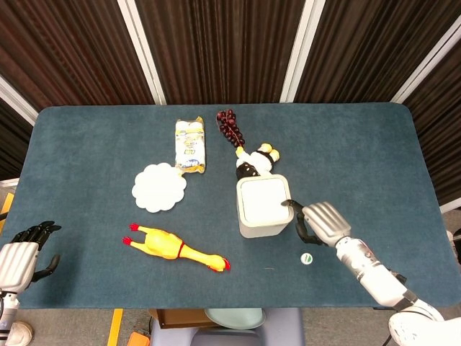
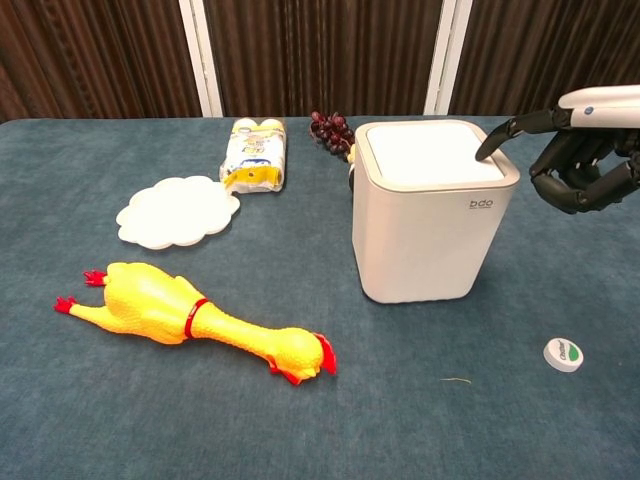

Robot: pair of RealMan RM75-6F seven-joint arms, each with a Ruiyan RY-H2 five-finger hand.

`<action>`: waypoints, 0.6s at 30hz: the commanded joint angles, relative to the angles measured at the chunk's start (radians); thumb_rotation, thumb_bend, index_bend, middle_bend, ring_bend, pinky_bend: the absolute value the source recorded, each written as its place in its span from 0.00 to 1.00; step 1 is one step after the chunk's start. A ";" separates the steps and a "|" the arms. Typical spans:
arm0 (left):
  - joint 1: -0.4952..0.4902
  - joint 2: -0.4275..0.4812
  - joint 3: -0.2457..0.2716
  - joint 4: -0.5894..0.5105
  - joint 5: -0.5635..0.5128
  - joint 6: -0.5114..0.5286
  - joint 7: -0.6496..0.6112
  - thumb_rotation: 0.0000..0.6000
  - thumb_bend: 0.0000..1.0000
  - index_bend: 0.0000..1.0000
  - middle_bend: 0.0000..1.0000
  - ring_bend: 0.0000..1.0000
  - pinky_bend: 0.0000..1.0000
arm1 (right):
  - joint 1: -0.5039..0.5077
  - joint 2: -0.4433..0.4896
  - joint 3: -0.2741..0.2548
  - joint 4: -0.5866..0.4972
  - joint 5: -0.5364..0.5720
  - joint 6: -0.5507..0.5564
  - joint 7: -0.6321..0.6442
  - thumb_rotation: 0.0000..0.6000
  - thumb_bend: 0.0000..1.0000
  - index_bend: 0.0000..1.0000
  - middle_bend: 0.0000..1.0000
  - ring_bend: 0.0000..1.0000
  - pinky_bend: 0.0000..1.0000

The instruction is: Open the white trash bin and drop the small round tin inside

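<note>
Right hand (image 2: pixel 585 150): seen at the right edge of the chest view, partly cut off by the frame. One fingertip (image 2: pixel 487 152) is stretched onto the right rear edge of the bin lid (image 2: pixel 432 153); whether it presses or merely touches cannot be told. The other fingers are curled in below, and nothing is held. In the head view the same hand (image 1: pixel 319 222) is placed just right of the bin.

Left hand (image 1: pixel 23 252): seen only at the lower left corner of the head view, over the left end of the table, partly cut off. Fingers are loosely bent and apart; nothing is held.

Bin (image 2: pixel 430 215): white, square, upright, right of centre; lid closed and flat. A small grey logo is printed near the top of its front face.

Tin (image 2: pixel 565 355): small, round, white with a green mark on top, lying on the table (image 2: pixel 330 420) at the lower right, apart from the bin and below the right hand. Its label is too small to be read.

Other items: rubber chicken (image 2: pixel 195 318), lower left; white scalloped plate (image 2: pixel 178 211), left of centre; yellow packet (image 2: pixel 254 156), upper centre; dark grapes (image 2: pixel 331 130), behind the bin, partly hidden in the chest view; black, white and yellow toy (image 1: pixel 256 163), mostly hidden by the bin in the chest view, clearer in the head view.
</note>
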 commanded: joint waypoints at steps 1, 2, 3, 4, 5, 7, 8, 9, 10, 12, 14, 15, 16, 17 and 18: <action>-0.001 0.000 0.000 0.001 -0.002 -0.003 0.000 1.00 0.41 0.23 0.16 0.20 0.28 | -0.008 0.013 -0.003 -0.009 -0.016 0.013 0.014 1.00 0.70 0.33 0.79 0.84 0.81; -0.001 0.000 0.001 0.001 -0.002 -0.004 0.001 1.00 0.41 0.23 0.16 0.20 0.28 | -0.013 0.019 -0.003 -0.013 -0.024 0.022 0.019 1.00 0.70 0.33 0.79 0.84 0.81; -0.001 0.000 0.001 0.001 -0.003 -0.005 0.001 1.00 0.41 0.23 0.16 0.20 0.28 | -0.019 0.028 -0.003 -0.017 -0.036 0.033 0.027 1.00 0.70 0.33 0.79 0.84 0.81; -0.001 0.000 0.001 0.001 -0.003 -0.005 0.001 1.00 0.41 0.23 0.16 0.20 0.28 | -0.024 0.035 -0.003 -0.021 -0.044 0.040 0.034 1.00 0.70 0.33 0.79 0.84 0.81; -0.002 -0.001 0.001 0.002 -0.003 -0.006 0.002 1.00 0.41 0.23 0.16 0.20 0.28 | -0.028 0.042 -0.004 -0.024 -0.051 0.045 0.041 1.00 0.70 0.33 0.79 0.84 0.81; -0.002 -0.002 0.000 0.002 -0.005 -0.007 0.003 1.00 0.41 0.23 0.16 0.20 0.28 | -0.034 0.057 -0.004 -0.026 -0.058 0.050 0.058 1.00 0.70 0.33 0.79 0.84 0.81; -0.002 -0.002 0.000 0.002 -0.006 -0.008 0.005 1.00 0.41 0.23 0.16 0.20 0.28 | -0.035 0.062 -0.005 -0.024 -0.058 0.049 0.062 1.00 0.70 0.33 0.79 0.84 0.81; -0.002 -0.002 0.000 0.002 -0.007 -0.008 0.006 1.00 0.41 0.23 0.16 0.20 0.28 | -0.035 0.065 -0.005 -0.021 -0.057 0.048 0.066 1.00 0.70 0.33 0.79 0.84 0.81; -0.003 -0.003 0.000 0.002 -0.008 -0.009 0.007 1.00 0.41 0.23 0.16 0.20 0.28 | -0.035 0.065 -0.006 -0.018 -0.055 0.046 0.068 1.00 0.70 0.33 0.79 0.84 0.81; -0.003 -0.004 0.000 0.002 -0.009 -0.011 0.011 1.00 0.41 0.23 0.16 0.20 0.28 | -0.032 0.064 -0.008 -0.011 -0.052 0.040 0.072 1.00 0.70 0.33 0.79 0.84 0.81; -0.004 -0.004 0.000 0.002 -0.010 -0.012 0.012 1.00 0.41 0.23 0.16 0.20 0.28 | -0.032 0.064 -0.008 -0.009 -0.055 0.041 0.078 1.00 0.70 0.33 0.79 0.84 0.81; -0.004 -0.004 0.000 0.002 -0.010 -0.013 0.012 1.00 0.41 0.23 0.16 0.20 0.28 | -0.036 0.065 -0.008 -0.009 -0.061 0.049 0.080 1.00 0.70 0.33 0.79 0.84 0.81; -0.004 -0.004 0.000 0.002 -0.011 -0.014 0.012 1.00 0.41 0.23 0.16 0.20 0.28 | -0.042 0.065 -0.006 -0.009 -0.069 0.067 0.079 1.00 0.70 0.32 0.79 0.84 0.81; -0.004 -0.004 0.000 0.003 -0.012 -0.015 0.011 1.00 0.41 0.23 0.16 0.20 0.28 | -0.050 0.062 -0.006 -0.008 -0.079 0.087 0.073 1.00 0.70 0.32 0.79 0.84 0.81; -0.004 -0.003 0.000 0.002 -0.013 -0.016 0.009 1.00 0.41 0.23 0.16 0.20 0.28 | -0.064 0.058 -0.008 -0.005 -0.095 0.125 0.055 1.00 0.70 0.31 0.79 0.84 0.81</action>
